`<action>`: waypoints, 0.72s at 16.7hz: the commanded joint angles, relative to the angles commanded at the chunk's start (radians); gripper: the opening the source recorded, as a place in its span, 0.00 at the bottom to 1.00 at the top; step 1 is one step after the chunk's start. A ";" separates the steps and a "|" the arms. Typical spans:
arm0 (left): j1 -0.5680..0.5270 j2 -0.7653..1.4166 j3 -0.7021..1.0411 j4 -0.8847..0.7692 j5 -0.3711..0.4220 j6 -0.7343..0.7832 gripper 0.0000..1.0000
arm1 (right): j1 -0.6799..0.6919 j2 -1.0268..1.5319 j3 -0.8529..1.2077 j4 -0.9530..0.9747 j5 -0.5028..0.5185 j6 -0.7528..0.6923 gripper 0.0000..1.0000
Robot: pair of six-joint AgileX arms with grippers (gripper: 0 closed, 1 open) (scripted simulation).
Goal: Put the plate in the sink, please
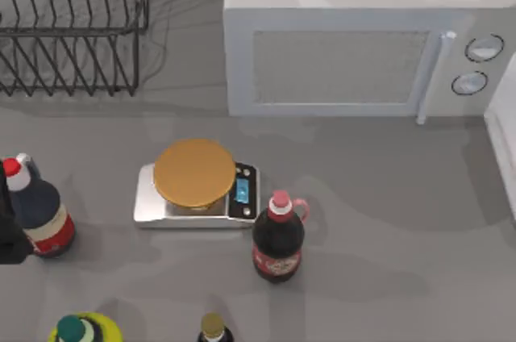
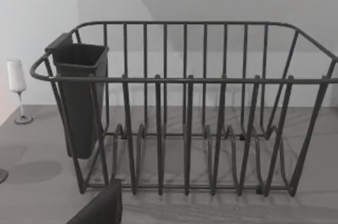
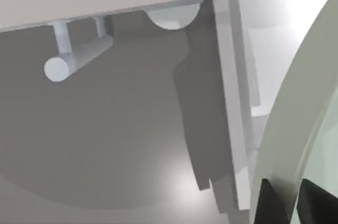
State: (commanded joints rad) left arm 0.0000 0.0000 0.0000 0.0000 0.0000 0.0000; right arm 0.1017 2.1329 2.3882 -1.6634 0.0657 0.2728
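Where the plate (image 3: 296, 129) is: in the right wrist view, close by the microwave's (image 1: 339, 68) knob side, off the tabletop (image 1: 387, 229).
Plate's lie: seen almost edge-on, its curved rim running steeply crosswise to the microwave's front edge; being round, it has no long axis.
Right hand (image 3: 293, 205): two dark fingers (image 3: 269, 205) pinching the plate's rim between them.
Microwave handle (image 3: 79, 57): a pale bar, well apart from the plate.
Sink (image 1: 501, 140): white rim just right of the microwave.
Left arm (image 1: 6, 233): parked far left of the microwave, facing the dish rack (image 2: 185, 113); grip cannot be told.
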 joint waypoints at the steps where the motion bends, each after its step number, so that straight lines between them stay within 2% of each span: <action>1: 0.000 0.000 0.000 0.000 0.000 0.000 1.00 | -0.034 0.070 0.073 -0.004 0.003 -0.029 0.00; 7: 0.000 0.000 0.000 0.000 0.000 0.000 1.00 | -0.165 0.476 0.426 -0.064 -0.029 -0.245 0.00; 12: 0.000 0.000 0.000 0.000 0.000 0.000 1.00 | -0.184 0.579 0.516 -0.097 -0.057 -0.331 0.00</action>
State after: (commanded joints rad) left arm 0.0000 0.0000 0.0000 0.0000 0.0000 0.0000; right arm -0.0823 2.7120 2.9047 -1.7600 0.0090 -0.0579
